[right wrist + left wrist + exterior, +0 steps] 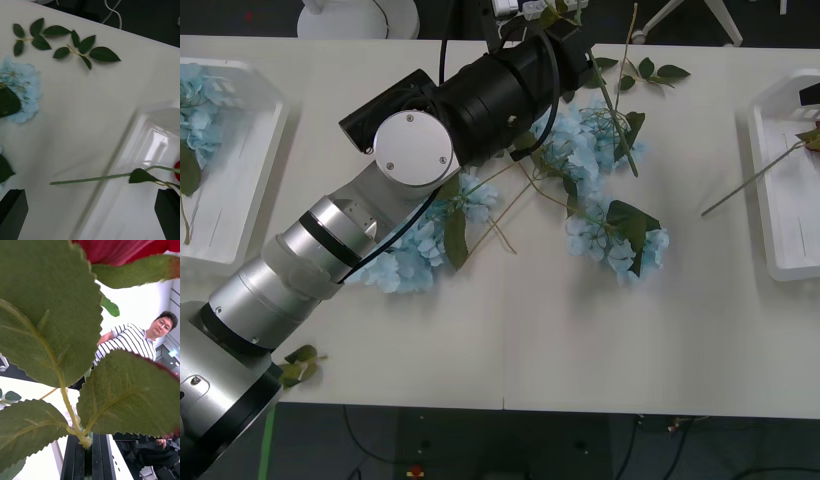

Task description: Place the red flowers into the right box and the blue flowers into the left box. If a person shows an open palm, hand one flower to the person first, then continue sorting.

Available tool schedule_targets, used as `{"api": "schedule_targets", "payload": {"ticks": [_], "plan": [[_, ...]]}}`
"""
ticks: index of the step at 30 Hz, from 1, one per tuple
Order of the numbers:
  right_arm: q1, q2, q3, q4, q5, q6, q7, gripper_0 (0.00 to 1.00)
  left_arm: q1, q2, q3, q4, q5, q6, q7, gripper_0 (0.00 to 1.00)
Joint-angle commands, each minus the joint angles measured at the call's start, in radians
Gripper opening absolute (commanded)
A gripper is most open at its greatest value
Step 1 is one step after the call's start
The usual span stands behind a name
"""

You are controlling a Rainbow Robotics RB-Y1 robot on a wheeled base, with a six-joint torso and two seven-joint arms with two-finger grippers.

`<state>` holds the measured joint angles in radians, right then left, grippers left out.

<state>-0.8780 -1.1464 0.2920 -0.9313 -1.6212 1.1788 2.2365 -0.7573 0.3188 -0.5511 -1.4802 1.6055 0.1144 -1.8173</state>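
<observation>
A red rose (123, 249) is held upright in the left gripper (88, 455), whose black fingers are closed on the stem just below the leaf joint. In the left wrist view its stem runs up from the fingers through three big serrated leaves to the red head at the top edge. In the front view the left arm is stretched forward over the middle of the table (510, 340), with the gripper at the far edge among green leaves.

A second rose (812, 140) lies across the rim of the right box (780, 200). Its long axis is slanted: the head is inside the box, and the bare stem end points out over the table toward the middle and nearer the robot. In the right wrist view the stem (93, 179) crosses the box rim, with a leaf and a sliver of red at the edge. The right gripper (90, 213) is open above it, a black finger at each corner.

Blue flowers (600, 200) lie in a loose tangle at the table's centre, their stems pointing various ways. More blue flowers (195, 110) rest in the left box (240, 190). A leaf sprig (80, 50) lies by the far edge.

The table is plain white; dark floor and white chair bases are seen beyond it.
</observation>
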Motion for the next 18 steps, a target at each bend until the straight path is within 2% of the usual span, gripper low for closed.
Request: {"api": "schedule_targets", "payload": {"ticks": [1, 4, 11, 18], "plan": [[0.03, -0.062, -0.017, -0.092, -0.213, 0.035, 0.127, 1.0, -0.053, -0.018, -0.013, -0.052, -0.01, -0.013, -0.051, 0.0], [0.114, -0.062, -0.037, -0.211, -0.35, 0.067, 0.127, 1.0, -0.053, -0.018, -0.013, -0.052, -0.01, -0.013, -0.051, 0.0], [0.248, -0.062, -0.091, -0.455, -0.384, 0.065, 0.121, 1.0, -0.053, -0.018, -0.013, -0.052, -0.01, -0.013, -0.051, 0.0], [0.292, -0.001, -0.086, -0.543, -0.387, 0.019, 0.118, 1.0, -0.053, -0.018, -0.013, -0.052, -0.01, -0.013, -0.051, 0.0]]}}
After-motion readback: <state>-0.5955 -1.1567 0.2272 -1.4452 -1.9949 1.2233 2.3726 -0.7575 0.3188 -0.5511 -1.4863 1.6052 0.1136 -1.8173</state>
